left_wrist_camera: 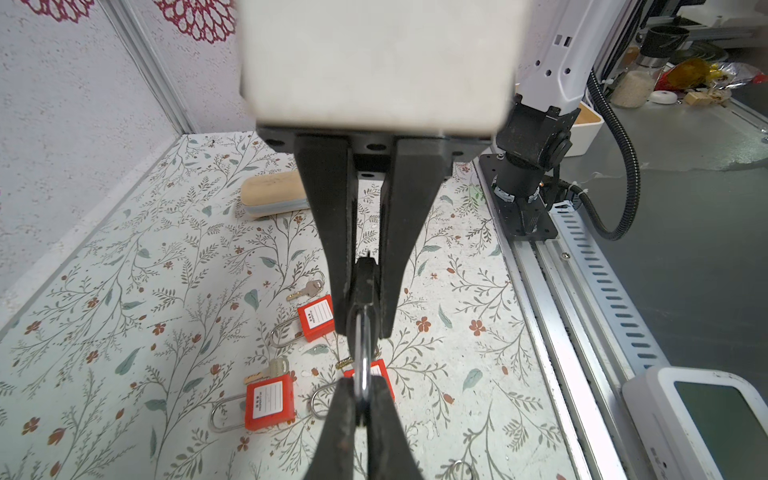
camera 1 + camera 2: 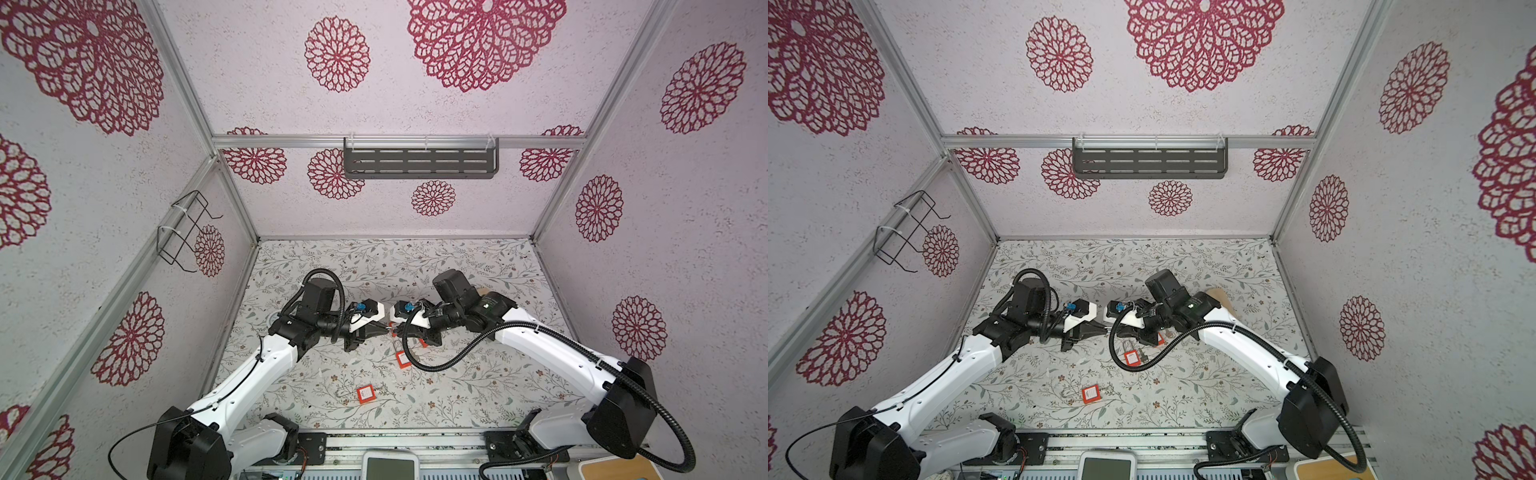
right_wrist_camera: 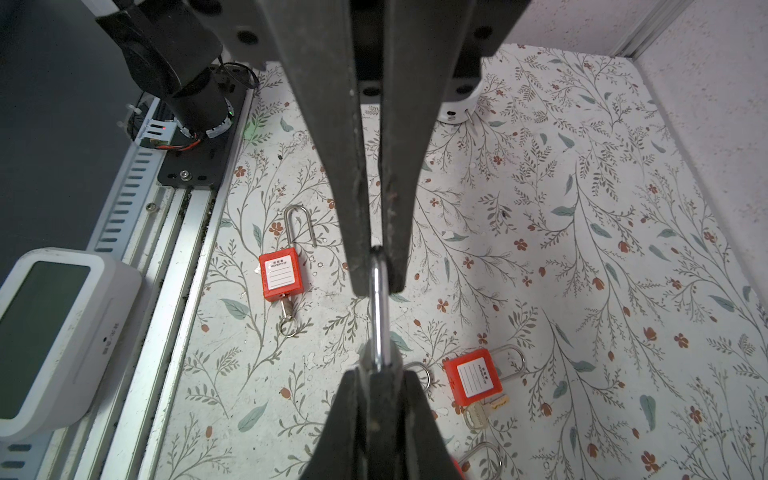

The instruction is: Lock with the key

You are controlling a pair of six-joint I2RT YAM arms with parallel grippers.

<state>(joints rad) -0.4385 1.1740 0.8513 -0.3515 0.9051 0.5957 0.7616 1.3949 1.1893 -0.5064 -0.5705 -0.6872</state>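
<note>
My left gripper [image 2: 384, 329] and right gripper [image 2: 394, 331] meet tip to tip above the table's middle. A chrome metal loop [image 3: 378, 307], edge-on, runs between them. The left gripper [image 1: 362, 386] is shut on one end and the right gripper [image 3: 379, 372] on the other. Whether the loop is a shackle or a key ring I cannot tell. Several red padlocks lie below: one [image 3: 280, 274] has a key [image 3: 286, 307] in its base, another [image 3: 473, 376] has a key [image 3: 476, 415] beside it. A loose key [image 1: 305, 289] lies near a third padlock [image 1: 316, 316].
A wood-topped block [image 1: 274, 193] lies near the right wall. A white display unit [image 2: 388, 465] sits at the front rail. A dark slotted shelf [image 2: 419, 162] hangs on the back wall and a wire rack [image 2: 183, 232] on the left wall.
</note>
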